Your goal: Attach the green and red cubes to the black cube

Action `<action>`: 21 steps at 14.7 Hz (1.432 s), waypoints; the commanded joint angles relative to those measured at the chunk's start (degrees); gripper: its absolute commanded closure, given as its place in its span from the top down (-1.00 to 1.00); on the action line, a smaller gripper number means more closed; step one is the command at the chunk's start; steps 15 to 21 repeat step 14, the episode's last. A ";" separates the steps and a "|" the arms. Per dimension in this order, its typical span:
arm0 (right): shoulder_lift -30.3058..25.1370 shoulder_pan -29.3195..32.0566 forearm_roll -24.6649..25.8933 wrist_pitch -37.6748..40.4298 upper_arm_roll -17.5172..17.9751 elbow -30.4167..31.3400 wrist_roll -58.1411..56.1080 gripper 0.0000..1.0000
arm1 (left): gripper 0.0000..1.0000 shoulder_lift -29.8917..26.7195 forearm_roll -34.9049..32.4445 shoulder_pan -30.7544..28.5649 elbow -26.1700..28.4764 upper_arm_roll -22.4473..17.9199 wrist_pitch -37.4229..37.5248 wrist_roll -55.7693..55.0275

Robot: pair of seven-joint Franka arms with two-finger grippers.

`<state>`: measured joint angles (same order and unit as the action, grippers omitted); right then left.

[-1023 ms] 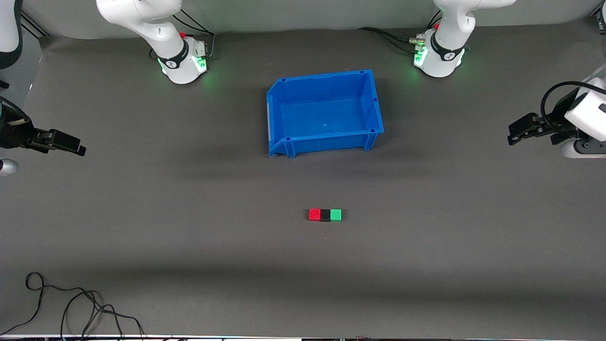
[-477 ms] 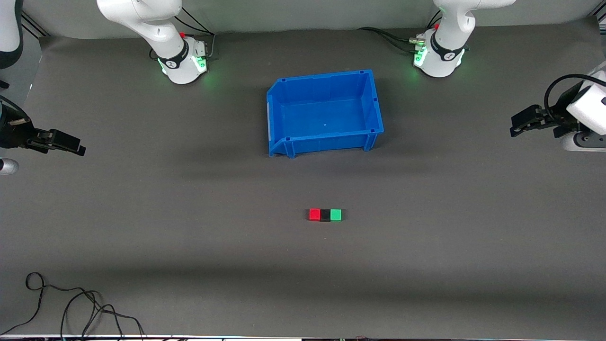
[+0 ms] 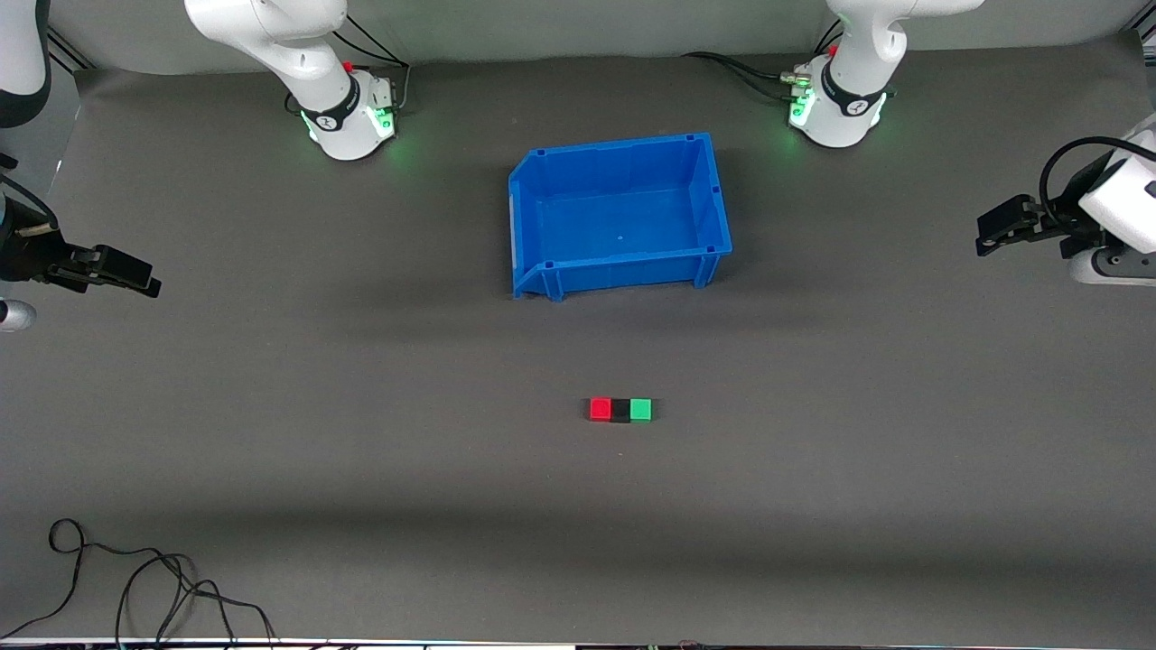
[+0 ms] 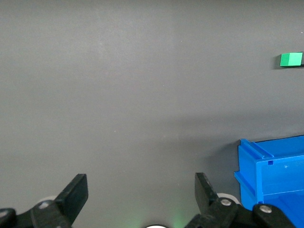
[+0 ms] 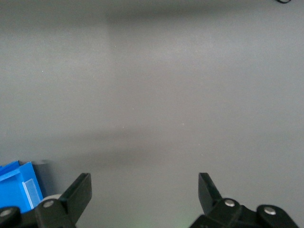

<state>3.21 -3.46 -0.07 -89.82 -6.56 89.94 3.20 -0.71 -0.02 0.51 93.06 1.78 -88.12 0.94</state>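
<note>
The red cube (image 3: 600, 409), black cube (image 3: 620, 411) and green cube (image 3: 640, 409) sit in a touching row on the dark mat, black in the middle, nearer to the front camera than the blue bin (image 3: 623, 271). The green cube (image 4: 290, 59) also shows at the edge of the left wrist view. My left gripper (image 3: 986, 236) hangs open over the left arm's end of the table, with nothing between its fingers (image 4: 141, 185). At the right arm's end my right gripper (image 3: 144, 280) is open and holds nothing (image 5: 144, 183). Both are well away from the cubes.
The blue bin (image 4: 275, 171) has nothing in it and stands mid-table toward the robots' bases; a corner of it (image 5: 16, 187) shows in the right wrist view. A loose black cable (image 3: 135, 587) lies at the table's front corner on the right arm's end.
My left gripper has drawn back a little toward the table's end and its base side. The right gripper and the three cubes have hardly moved.
</note>
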 commanded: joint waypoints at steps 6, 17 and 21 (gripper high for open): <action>-0.75 0.21 1.22 -0.09 0.67 0.59 1.10 0.99 | 1.00 -0.08 -1.21 -0.42 -0.87 0.42 1.29 1.00; -0.75 0.30 0.69 0.00 0.58 0.59 1.10 0.99 | 1.00 -0.08 -1.12 -0.51 -0.87 0.42 1.37 1.00; -0.75 0.30 0.69 0.00 0.58 0.59 1.10 0.99 | 1.00 -0.08 -1.12 -0.51 -0.87 0.42 1.37 1.00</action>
